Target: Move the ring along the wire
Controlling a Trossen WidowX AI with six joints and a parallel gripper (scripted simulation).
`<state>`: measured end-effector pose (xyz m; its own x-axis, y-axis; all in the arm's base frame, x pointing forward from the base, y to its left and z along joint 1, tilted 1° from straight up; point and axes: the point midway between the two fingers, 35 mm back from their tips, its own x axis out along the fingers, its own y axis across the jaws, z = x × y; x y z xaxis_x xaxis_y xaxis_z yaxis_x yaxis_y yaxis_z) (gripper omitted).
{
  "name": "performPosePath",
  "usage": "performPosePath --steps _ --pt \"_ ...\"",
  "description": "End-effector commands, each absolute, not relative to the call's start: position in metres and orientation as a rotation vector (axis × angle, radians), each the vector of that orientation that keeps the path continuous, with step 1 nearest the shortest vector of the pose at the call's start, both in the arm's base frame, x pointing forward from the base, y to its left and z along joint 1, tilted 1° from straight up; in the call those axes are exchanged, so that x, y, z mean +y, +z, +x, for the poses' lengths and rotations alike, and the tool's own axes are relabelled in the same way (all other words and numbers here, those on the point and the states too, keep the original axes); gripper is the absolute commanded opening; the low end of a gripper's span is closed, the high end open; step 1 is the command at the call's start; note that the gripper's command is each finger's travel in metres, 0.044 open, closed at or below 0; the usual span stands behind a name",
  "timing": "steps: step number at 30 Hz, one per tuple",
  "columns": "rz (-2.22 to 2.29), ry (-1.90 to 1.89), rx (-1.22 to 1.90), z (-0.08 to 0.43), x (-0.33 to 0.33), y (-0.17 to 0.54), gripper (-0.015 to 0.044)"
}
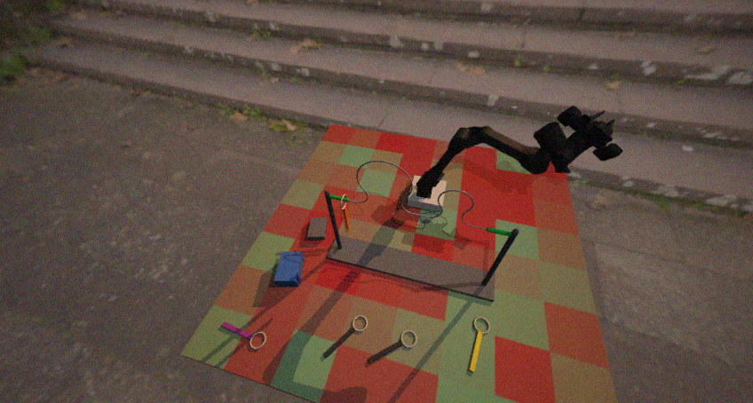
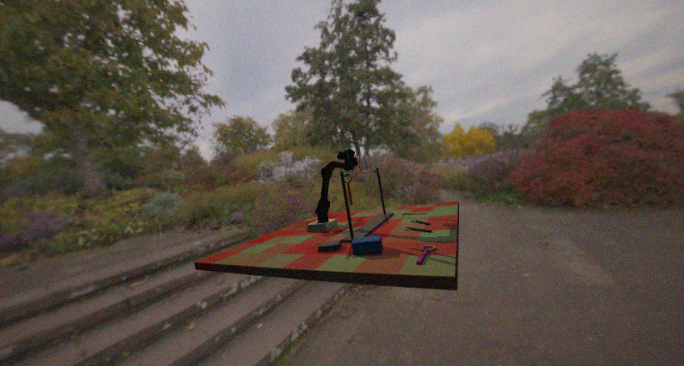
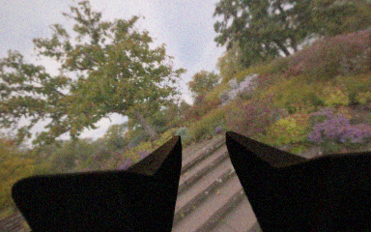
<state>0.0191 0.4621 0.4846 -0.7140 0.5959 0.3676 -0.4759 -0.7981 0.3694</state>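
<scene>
The ring's orange handle (image 1: 346,219) (image 2: 350,193) hangs down from the ring (image 1: 341,202), which hangs around the green wire part (image 1: 332,197) beside the left post (image 1: 334,222) in the top view. The thin grey wire (image 1: 377,161) curves across to the other green part (image 1: 498,232) at the right post (image 1: 499,260). My gripper (image 1: 607,119) (image 3: 203,139) is partly open and empty, with a gap between the fingertips in the wrist view. It is raised in the air to the right, far from the ring and handle.
A blue box (image 1: 289,268) (image 2: 367,245) and a dark grey block (image 1: 317,228) lie near the left post. Several loose rings lie in front of the base board (image 1: 412,267), with magenta (image 1: 234,329), dark (image 1: 340,342) and yellow (image 1: 476,351) handles.
</scene>
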Motion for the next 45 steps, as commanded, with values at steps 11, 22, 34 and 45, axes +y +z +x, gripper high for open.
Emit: performPosePath --steps 11,22,34,45 --pt "0.617 1.997 -0.02 0.175 0.402 0.515 0.016" --pt "0.531 1.623 -0.238 0.272 0.319 0.534 0.016" --pt "0.399 1.222 -0.416 0.339 0.21 0.55 0.016" --pt "0.248 0.846 -0.533 0.366 0.1 0.562 0.016"
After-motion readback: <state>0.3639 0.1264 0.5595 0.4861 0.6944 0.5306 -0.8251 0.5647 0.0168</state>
